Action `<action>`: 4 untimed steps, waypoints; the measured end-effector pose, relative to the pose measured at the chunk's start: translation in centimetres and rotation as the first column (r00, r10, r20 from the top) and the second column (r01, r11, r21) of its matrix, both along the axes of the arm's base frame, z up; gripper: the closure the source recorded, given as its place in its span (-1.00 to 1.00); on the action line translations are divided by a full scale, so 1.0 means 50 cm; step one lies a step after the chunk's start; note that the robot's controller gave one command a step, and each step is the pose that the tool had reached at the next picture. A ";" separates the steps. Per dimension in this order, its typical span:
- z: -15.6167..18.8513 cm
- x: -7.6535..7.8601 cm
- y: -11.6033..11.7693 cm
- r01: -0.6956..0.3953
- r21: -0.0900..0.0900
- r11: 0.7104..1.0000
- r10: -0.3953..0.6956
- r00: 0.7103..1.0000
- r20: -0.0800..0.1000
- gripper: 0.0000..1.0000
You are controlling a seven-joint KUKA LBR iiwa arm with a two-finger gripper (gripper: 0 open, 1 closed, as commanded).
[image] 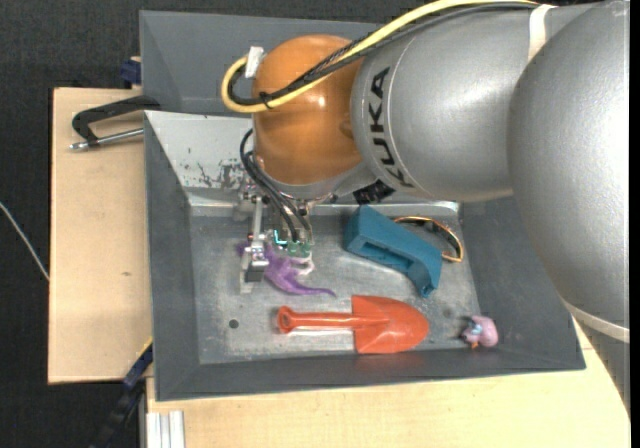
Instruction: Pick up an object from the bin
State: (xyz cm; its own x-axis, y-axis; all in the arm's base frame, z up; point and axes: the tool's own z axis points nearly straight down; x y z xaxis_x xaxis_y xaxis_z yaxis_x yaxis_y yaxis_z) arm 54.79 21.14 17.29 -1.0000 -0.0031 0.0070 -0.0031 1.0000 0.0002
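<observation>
Gripper [275, 244] low over purple toy figure [288, 276], just up-left of red shovel [365, 324]. Grip state: cannot tell. Blue block [392, 248] above shovel; 1 small pink toy [480, 332] at shovel's right.

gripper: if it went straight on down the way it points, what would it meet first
Most likely the purple toy figure lying right under the gripper, left of middle in the bin, though the gap between them is unclear. The red shovel lies off that line.
</observation>
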 end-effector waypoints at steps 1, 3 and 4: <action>0.004 0.001 -0.001 0.001 0.001 1.000 -0.001 1.000 0.003 -1.00; -0.032 -0.028 -0.049 0.016 0.005 1.000 -0.016 1.000 0.016 -1.00; -0.135 -0.015 -0.099 0.156 0.002 0.988 -0.156 0.988 0.008 -1.00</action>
